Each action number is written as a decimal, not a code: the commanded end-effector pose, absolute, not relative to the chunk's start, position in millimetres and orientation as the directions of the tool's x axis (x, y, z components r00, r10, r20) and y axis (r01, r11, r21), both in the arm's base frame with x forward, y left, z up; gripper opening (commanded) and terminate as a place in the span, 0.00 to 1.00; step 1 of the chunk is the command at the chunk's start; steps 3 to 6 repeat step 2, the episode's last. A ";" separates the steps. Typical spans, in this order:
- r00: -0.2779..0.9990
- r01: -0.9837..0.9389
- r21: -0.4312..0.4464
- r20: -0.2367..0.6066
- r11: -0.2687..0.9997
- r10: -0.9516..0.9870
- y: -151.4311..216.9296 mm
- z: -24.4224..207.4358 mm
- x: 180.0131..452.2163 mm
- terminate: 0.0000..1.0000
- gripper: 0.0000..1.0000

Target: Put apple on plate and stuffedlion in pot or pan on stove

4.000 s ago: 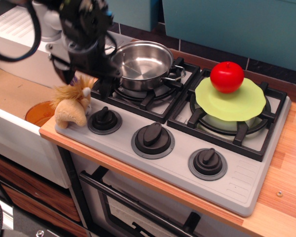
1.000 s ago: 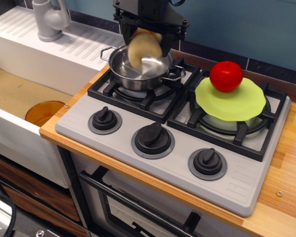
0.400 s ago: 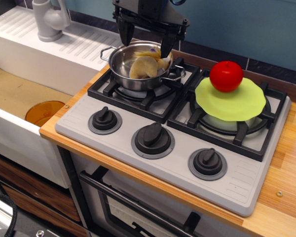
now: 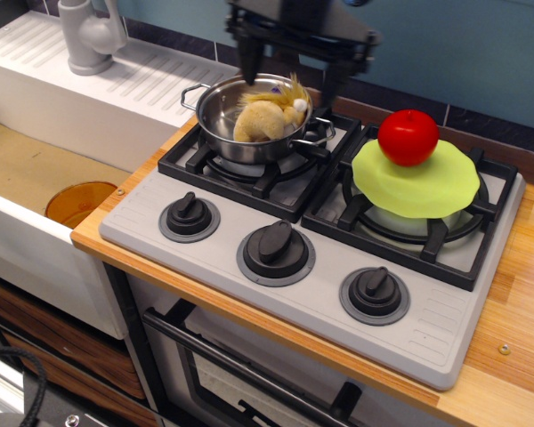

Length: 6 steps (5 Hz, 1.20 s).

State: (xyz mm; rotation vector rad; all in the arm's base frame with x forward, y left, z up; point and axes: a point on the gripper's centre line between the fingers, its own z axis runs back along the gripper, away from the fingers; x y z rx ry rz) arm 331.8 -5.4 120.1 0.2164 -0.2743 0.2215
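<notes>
Stuffedlion half-hidden (pot wall)

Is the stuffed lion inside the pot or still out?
Inside: the stuffed lion lies within the pot rim, the open hand above it.

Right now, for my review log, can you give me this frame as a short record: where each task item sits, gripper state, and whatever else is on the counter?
apple: on the plate, toward its back edge
plate: lying over the right burner grate of the stove
stuffedlion: inside the pot, mane at the rim
pot: on the left burner
gripper: open, above the pot, holding nothing
orange disc: in the sink at the left
faucet: back left
</notes>
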 end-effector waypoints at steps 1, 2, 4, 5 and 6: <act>0.915 -0.285 0.090 0.323 0.954 0.242 -46.2 145.4 327.3 0.00 1.00; 0.916 -0.274 -0.032 0.295 0.961 0.271 -36.5 142.0 331.7 1.00 1.00; 0.916 -0.274 -0.032 0.295 0.961 0.271 -36.5 142.0 331.7 1.00 1.00; 0.916 -0.274 -0.032 0.295 0.961 0.271 -36.5 142.0 331.7 1.00 1.00; 0.916 -0.274 -0.032 0.295 0.961 0.271 -36.5 142.0 331.7 1.00 1.00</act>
